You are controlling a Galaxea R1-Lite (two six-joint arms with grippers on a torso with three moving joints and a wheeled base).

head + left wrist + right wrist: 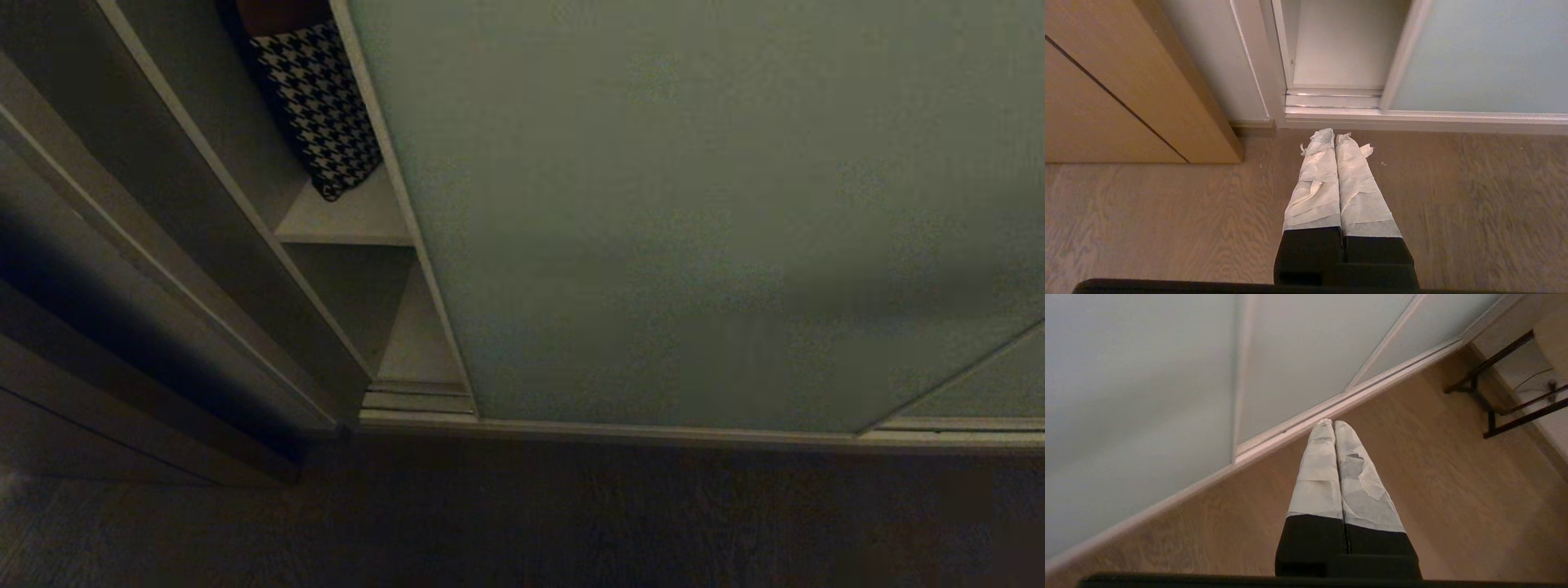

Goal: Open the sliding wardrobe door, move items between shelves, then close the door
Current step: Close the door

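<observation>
The sliding wardrobe door (694, 204), a pale grey-green panel with a slim light frame, covers most of the wardrobe front. A narrow gap stands open at its left edge. Through the gap I see an upper white shelf (347, 220) and a lower white board (420, 343). One item is visible. My left gripper (1335, 132) hangs shut over the wooden floor, pointing at the gap and the door (1486, 53), with nothing between its taped fingers. My right gripper (1333, 422) is shut and empty, low over the floor near the door (1126, 396). Neither arm shows in the head view.
A black-and-white houndstooth cushion (318, 106) leans on the upper shelf in the gap. The bottom track (653, 433) runs along the floor. A light wooden cabinet (1126, 81) stands left of the wardrobe. A black metal frame (1494, 396) stands to the right.
</observation>
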